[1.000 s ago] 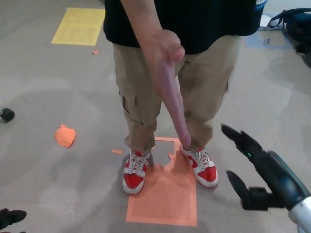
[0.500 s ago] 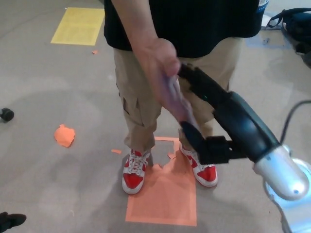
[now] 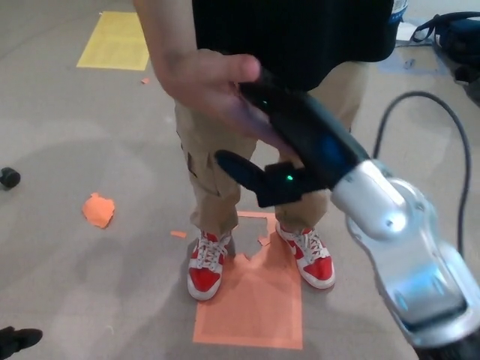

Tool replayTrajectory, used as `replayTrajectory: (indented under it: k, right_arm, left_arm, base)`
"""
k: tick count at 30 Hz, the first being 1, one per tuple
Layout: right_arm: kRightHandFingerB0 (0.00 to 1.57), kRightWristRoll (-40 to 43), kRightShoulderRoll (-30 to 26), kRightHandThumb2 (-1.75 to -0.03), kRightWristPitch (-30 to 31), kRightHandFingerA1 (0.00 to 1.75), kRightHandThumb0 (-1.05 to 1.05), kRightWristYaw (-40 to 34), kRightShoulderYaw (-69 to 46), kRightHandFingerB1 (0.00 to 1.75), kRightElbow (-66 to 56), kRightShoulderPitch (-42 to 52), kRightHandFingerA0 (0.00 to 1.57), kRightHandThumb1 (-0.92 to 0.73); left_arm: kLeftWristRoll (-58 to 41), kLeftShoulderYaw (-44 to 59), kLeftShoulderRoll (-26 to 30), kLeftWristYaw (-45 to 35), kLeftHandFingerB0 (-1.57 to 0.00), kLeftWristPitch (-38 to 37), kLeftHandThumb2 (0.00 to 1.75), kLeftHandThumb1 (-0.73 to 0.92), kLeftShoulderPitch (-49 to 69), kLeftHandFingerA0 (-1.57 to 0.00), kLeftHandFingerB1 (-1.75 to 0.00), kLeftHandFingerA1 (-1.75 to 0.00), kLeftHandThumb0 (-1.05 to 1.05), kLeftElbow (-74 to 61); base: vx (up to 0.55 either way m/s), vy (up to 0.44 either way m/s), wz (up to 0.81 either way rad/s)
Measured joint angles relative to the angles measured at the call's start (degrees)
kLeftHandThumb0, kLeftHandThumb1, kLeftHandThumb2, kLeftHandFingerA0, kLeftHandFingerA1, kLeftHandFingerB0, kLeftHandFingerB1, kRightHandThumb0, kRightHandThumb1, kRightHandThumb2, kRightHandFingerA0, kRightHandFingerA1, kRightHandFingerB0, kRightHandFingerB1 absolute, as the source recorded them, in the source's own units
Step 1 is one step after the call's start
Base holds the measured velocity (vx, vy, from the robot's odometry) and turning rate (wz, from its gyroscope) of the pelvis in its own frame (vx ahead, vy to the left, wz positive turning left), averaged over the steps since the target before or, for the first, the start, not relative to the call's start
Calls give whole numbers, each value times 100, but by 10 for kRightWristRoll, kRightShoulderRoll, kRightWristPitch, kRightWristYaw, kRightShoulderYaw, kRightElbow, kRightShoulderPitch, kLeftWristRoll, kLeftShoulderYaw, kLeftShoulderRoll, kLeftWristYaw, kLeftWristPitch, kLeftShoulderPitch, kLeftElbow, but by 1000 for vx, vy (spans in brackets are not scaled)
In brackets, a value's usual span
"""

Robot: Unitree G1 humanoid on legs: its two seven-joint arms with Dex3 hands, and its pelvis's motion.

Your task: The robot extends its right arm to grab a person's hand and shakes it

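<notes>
Even, diffuse indoor light falls from above, bright enough to show colour clearly across the grey floor (image 3: 90, 285). Shadows are soft: a faint dark patch lies under the red shoes (image 3: 206, 268) and around the orange sheet (image 3: 251, 311). The person's hand (image 3: 202, 86) and the right hand (image 3: 289, 146) are smeared by motion blur, their edges indistinct. A pale sheen glares off the silver forearm (image 3: 409, 251). The yellow mat (image 3: 112, 39) in the far corner looks slightly soft.
</notes>
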Motion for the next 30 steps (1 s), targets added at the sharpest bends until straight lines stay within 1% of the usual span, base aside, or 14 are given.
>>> replayTrajectory:
  k: [1,9,10,14,17,19,21,24,25,26,27,28,29,30]
  right_arm:
    - [1,-4,5,-105,8,11,-102,-3,1,11,23,-13,0,-62]
    - [0,-47,26,-102,50,4,-105,-54,18,5,188,-89,0,-64]
    - [0,-57,28,-100,57,3,-105,-69,22,3,214,-99,0,-64]
    - [0,-81,32,-96,74,0,-104,-107,25,1,265,-118,0,-64]
    - [0,-96,34,-93,85,5,-96,-133,26,6,305,-136,0,-59]
    - [0,-102,35,-94,89,26,-83,-152,25,23,338,-151,0,-53]
    - [3,-108,38,-91,89,38,-81,-167,26,34,380,-172,4,-52]
    - [3,-110,44,-90,83,43,-83,-185,22,37,449,-202,5,-53]
    - [2,-110,48,-90,78,44,-82,-191,19,37,470,-209,7,-53]
    - [1,-109,51,-90,74,45,-91,-195,15,37,487,-215,14,-59]
    - [0,-107,53,-93,69,48,-40,-200,11,48,503,-221,0,-30]
    - [0,-106,57,-93,64,48,-40,-205,7,48,520,-227,0,-30]
    - [1,-103,60,-94,54,47,-40,-212,1,48,544,-235,0,-32]
    - [22,-101,62,-60,48,40,-83,-215,-1,37,557,-239,29,-67]
  left_arm:
    - [0,1,0,-1,-21,-1,67,91,0,-22,-32,-31,-59,0]
    - [-3,9,1,-9,-20,-9,67,91,4,-21,-31,-30,-59,-7]
    - [-4,11,1,-10,0,-9,113,63,4,0,-47,-47,-32,-11]
    - [-4,14,2,-13,0,-9,113,62,4,0,-47,-48,-33,-13]
    - [-4,15,3,-15,0,-8,113,62,4,0,-47,-47,-33,-16]
    - [-4,16,3,-16,0,-7,114,64,4,0,-47,-47,-32,-16]
    - [-4,16,3,-18,0,-6,114,63,4,0,-47,-47,-32,-16]
    - [-4,18,3,-20,-1,-6,114,63,4,0,-47,-47,-32,-15]
    - [-4,18,3,-20,0,-6,113,63,4,0,-46,-47,-32,-16]
    - [-4,18,3,-20,0,-6,114,63,4,0,-47,-47,-32,-16]
    - [-4,19,3,-20,0,-5,114,63,4,0,-47,-47,-32,-16]
    - [-4,19,3,-20,0,-5,114,63,4,0,-47,-47,-32,-17]
    - [-3,18,3,-20,0,-5,114,63,4,0,-47,-47,-32,-17]
    - [-3,18,3,-20,0,-5,114,63,4,0,-47,-47,-32,-17]
  base:
    - [0,0,0]
    - [0,0,0]
    - [0,0,0]
    - [0,0,0]
    - [0,0,0]
    - [0,0,0]
    - [0,0,0]
    - [0,0,0]
    - [0,0,0]
    - [0,0,0]
    - [0,0,0]
    - [0,0,0]
    - [0,0,0]
    - [0,0,0]
